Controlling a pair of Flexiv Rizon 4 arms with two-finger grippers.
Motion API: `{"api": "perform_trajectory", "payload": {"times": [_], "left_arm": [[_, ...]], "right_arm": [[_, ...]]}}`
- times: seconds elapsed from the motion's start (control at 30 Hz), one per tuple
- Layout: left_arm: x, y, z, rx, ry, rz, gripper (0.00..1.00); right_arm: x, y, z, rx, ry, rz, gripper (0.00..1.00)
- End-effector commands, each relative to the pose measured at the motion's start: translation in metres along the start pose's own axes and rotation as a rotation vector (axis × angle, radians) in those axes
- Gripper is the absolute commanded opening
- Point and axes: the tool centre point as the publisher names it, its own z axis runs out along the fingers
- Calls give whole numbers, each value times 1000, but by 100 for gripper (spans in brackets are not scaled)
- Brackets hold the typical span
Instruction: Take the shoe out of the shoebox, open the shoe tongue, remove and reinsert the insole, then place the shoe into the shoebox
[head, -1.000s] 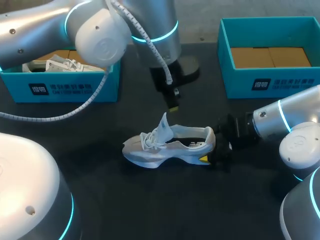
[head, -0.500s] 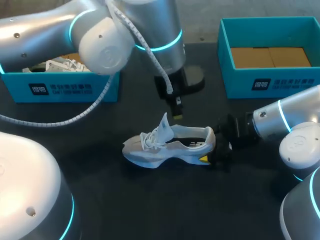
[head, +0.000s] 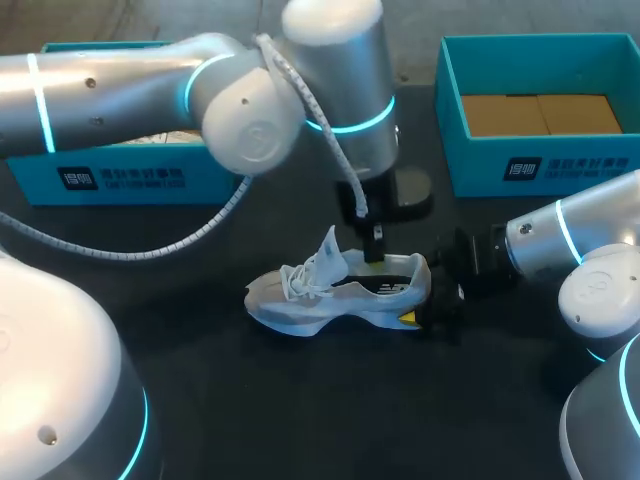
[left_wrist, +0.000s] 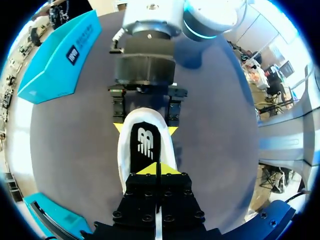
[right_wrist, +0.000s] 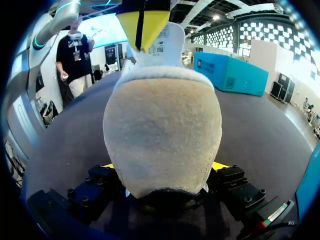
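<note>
Shoe sits upright on the table, heel clamped both sides by the right gripper, left gripper tips pressed together above the opening over the insole, likely thin, light, floppy, so pinch its heel edge.

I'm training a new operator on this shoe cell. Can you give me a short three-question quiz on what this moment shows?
1. True or false: the shoe stands on the table, outside the left shoebox and the right shoebox.
2. Which part of the shoe does the right gripper clamp? A) toe B) heel C) tongue
3. Fill in: the left gripper, above the insole, has its yellow tips ____ (together / apart).
Key: 1 true; 2 B; 3 together.
</note>
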Motion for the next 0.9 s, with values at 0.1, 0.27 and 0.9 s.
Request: {"api": "perform_trajectory", "payload": {"times": [0.1, 0.27, 0.9], "left_arm": [[-5, -8, 33, -20, 17, 8, 0], [-8, -4, 48, -21, 27, 10, 0], [1, 12, 72, -52, 94, 80, 35]], "right_arm": [[1, -1, 5, 6, -2, 0, 0], [1, -1, 5, 6, -2, 0, 0], [1, -1, 5, 6, -2, 0, 0]]}}
